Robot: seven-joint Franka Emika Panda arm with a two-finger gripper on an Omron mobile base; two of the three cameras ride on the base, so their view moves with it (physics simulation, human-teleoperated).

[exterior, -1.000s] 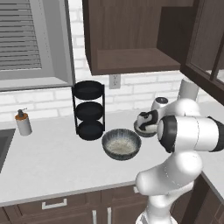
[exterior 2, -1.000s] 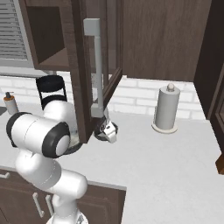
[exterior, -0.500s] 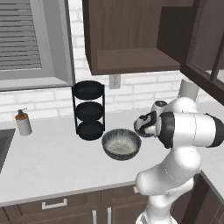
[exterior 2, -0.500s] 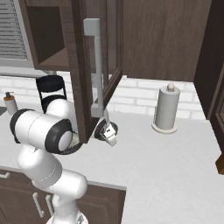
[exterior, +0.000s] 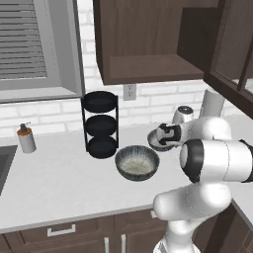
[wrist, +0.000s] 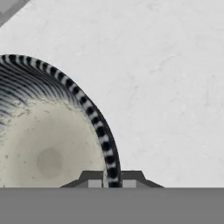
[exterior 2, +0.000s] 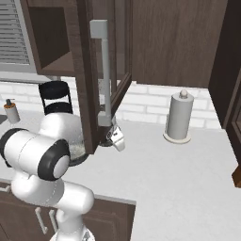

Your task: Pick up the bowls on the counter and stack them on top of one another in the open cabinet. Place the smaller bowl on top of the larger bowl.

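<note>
- The gripper (wrist: 111,183) is clamped on the rim of the smaller bowl (exterior: 160,140), one finger inside and one outside, so the bowl can be lifted by its edge.
- This bowl is just off the counter (exterior: 59,183), beside the larger bowl (exterior: 137,163).
- The open cabinet (exterior: 148,69) waits above, its shelf bare.
- I judge the larger bowl should go in first.
</note>
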